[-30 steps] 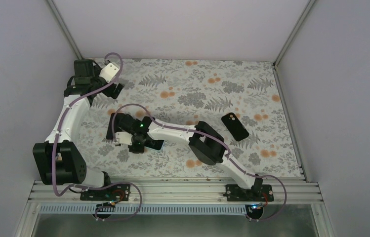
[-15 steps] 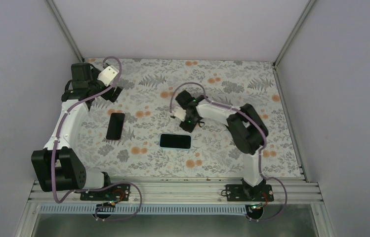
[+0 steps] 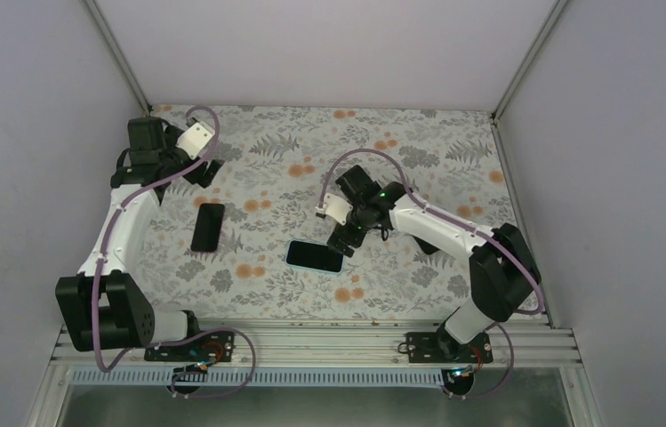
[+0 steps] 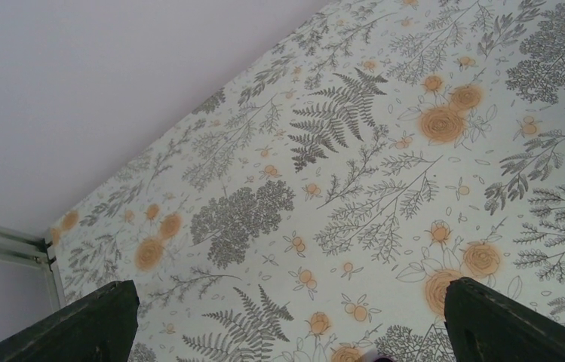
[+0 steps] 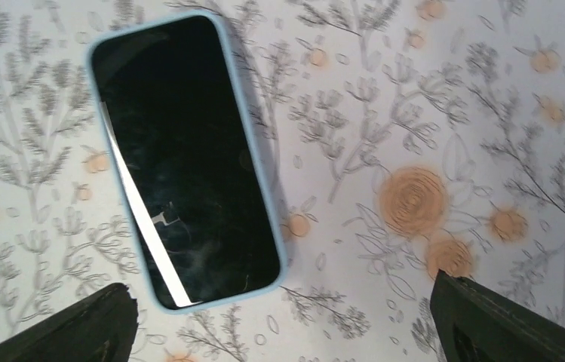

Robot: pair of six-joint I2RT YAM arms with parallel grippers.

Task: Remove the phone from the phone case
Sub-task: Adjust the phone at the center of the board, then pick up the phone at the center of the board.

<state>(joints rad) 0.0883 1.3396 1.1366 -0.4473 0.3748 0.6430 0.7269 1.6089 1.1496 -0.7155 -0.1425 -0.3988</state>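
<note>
The phone (image 3: 315, 255), black screen up, lies in a light blue phone case (image 5: 222, 298) on the flowered table near the middle. In the right wrist view the phone (image 5: 181, 158) fills the upper left, and its near end reaches down between my fingers, closer to the left one. My right gripper (image 3: 345, 238) hangs open over the phone's right end and touches nothing (image 5: 287, 320). My left gripper (image 3: 204, 169) is open at the far left of the table, with only bare cloth between its fingers (image 4: 290, 324).
A second black phone-shaped slab (image 3: 208, 226) lies on the left, just below the left gripper. Grey walls with metal posts (image 3: 116, 53) close the table on three sides. The arm bases sit on a rail (image 3: 311, 342) at the near edge.
The right gripper was shut and is now open. Its arm has swung from the centre-left to the cased phone's right end. The left arm has hardly moved.
</note>
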